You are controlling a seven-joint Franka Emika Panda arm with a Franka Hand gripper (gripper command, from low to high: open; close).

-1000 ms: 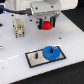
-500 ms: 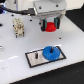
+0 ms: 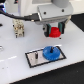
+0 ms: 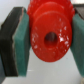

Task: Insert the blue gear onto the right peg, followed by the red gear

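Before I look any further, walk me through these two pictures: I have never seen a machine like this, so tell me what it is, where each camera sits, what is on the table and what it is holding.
The machine is a single robot arm, white with a grey two-fingered gripper at its end. One picture comes from a camera off to the side that sees the whole scene; the other comes from a camera on the arm's wrist, looking at the gripper from close by.

On the white table lies a light rectangular plate with a black border. A flat bright-blue toothed gear sits on it, apparently over one upright post. A second thin dark post stands free beside it. A small pale object stands farther back; what it is cannot be told.

The gripper is shut on a small red toothed gear with a centre hole, held above the plate. Dark fingers with teal pads press on its two sides.
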